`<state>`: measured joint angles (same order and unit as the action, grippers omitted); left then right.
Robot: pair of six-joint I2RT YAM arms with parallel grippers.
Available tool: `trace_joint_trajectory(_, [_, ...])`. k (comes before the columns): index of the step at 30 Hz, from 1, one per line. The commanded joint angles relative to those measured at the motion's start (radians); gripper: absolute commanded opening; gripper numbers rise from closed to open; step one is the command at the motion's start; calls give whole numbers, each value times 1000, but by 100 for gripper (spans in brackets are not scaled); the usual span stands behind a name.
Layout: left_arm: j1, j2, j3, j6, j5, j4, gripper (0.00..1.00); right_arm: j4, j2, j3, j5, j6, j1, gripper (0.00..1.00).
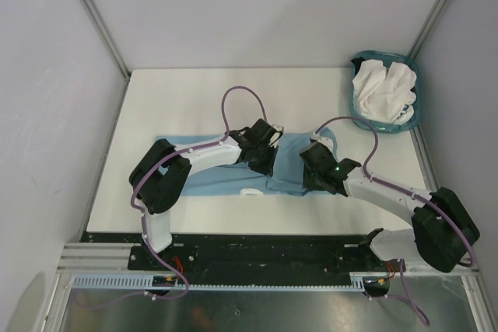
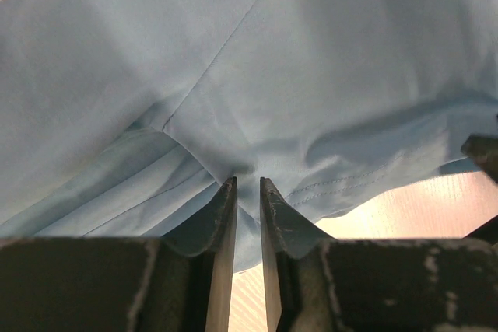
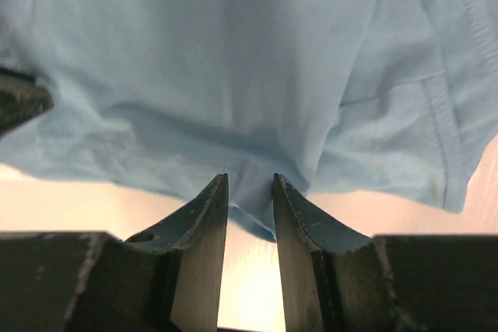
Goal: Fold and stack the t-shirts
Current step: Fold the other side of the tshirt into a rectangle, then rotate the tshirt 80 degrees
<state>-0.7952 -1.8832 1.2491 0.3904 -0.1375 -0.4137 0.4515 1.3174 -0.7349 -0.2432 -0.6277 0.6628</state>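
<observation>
The light blue t-shirt lies partly folded across the middle of the white table. My left gripper sits over its middle, and in the left wrist view the left gripper has its jaws closed to a narrow gap, pinching a fold of the blue cloth. My right gripper is just to the right of it. Seen from the right wrist, the right gripper has a bunched edge of the blue cloth caught between its tips. White t-shirts lie crumpled in the basket.
A teal plastic basket stands at the table's back right corner. Grey walls close in the table on three sides. Both arms reach inward, their wrists close together over the shirt.
</observation>
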Motion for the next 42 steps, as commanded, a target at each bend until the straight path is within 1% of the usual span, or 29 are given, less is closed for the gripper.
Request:
trace_joint_trajectory(1, [9, 30, 34, -20, 1, -1, 22, 63, -93, 52, -67, -50, 62, 35])
trace_joint_trajectory(4, [12, 29, 35, -19, -3, 0, 22, 73, -115, 92, -49, -56, 63, 35])
trace_joint_trajectory(8, [19, 35, 40, -18, -13, 0, 22, 78, -121, 100, -28, -53, 43, 33])
trace_joint_trajectory(12, [35, 77, 49, -17, -40, -6, 23, 97, -197, 62, 14, -52, -53, 33])
trace_joint_trajectory(14, [56, 114, 49, -13, -61, -11, 27, 121, -233, 36, 10, -66, -110, 34])
trace_joint_trajectory(18, [117, 175, 41, -11, -80, -19, 33, 183, -257, 31, 6, -141, -183, 38])
trace_joint_trajectory(23, [185, 208, 19, -8, -97, -25, 35, 199, -306, 100, 53, -292, -178, 51])
trace_joint_trajectory(25, [201, 215, 12, -8, -100, -25, 35, 185, -334, 135, 64, -352, -165, 55])
trace_joint_trajectory(29, [213, 222, 10, -6, -104, -25, 35, 123, -337, 190, 79, -456, -152, 59])
trace_joint_trajectory(33, [221, 228, 6, -6, -105, -24, 35, 21, -313, 246, 87, -535, -139, 59])
trace_joint_trajectory(38, [239, 243, -8, -8, -112, -25, 35, -62, -273, 273, 35, -577, -132, 60])
trace_joint_trajectory(42, [254, 252, -24, -11, -116, -25, 35, -113, -221, 282, 20, -587, -135, 57])
